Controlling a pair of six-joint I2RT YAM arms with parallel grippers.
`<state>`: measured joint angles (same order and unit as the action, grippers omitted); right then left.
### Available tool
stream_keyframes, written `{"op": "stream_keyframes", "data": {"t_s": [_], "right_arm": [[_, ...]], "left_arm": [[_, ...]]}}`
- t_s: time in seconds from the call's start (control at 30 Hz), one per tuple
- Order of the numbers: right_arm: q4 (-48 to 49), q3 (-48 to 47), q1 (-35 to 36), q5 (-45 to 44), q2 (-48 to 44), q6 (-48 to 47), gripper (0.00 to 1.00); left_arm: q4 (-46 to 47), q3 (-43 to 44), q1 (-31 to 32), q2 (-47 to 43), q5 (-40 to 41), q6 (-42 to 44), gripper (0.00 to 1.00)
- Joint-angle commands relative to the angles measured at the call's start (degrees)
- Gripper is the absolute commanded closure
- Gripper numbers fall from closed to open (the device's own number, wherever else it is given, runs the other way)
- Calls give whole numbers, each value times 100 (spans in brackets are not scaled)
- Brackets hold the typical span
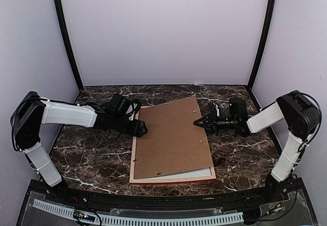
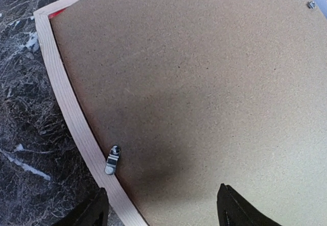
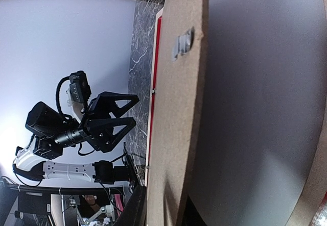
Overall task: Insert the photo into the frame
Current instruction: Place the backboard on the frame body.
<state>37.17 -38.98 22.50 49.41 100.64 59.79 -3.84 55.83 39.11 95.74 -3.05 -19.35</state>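
The frame lies back up on the table, pale wood rail showing, red front at its edge. A plain brown backing board lies askew over it, its right edge raised. My right gripper is opening on that right edge, a finger on each face. My left gripper is open, its fingers just above the board's left edge and the rail. The photo's picture side is hidden; a white sheet lies under the board.
A small metal turn clip sits on the board by the left rail; another is at its far edge. The dark marble table is walled by white panels. My left gripper also shows in the right wrist view.
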Motion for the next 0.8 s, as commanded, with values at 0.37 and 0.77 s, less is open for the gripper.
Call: {"op": "stream_keyframes", "data": {"t_s": [0.37,0.77], "right_arm": [[-90,-284,9,-1,32,-330,74],[-94,-343,9,41,71,-334,73]], "left_arm": [[-390,631,-30,624,222,472,25],[-660,975,-32,1055,446,582,25]]}}
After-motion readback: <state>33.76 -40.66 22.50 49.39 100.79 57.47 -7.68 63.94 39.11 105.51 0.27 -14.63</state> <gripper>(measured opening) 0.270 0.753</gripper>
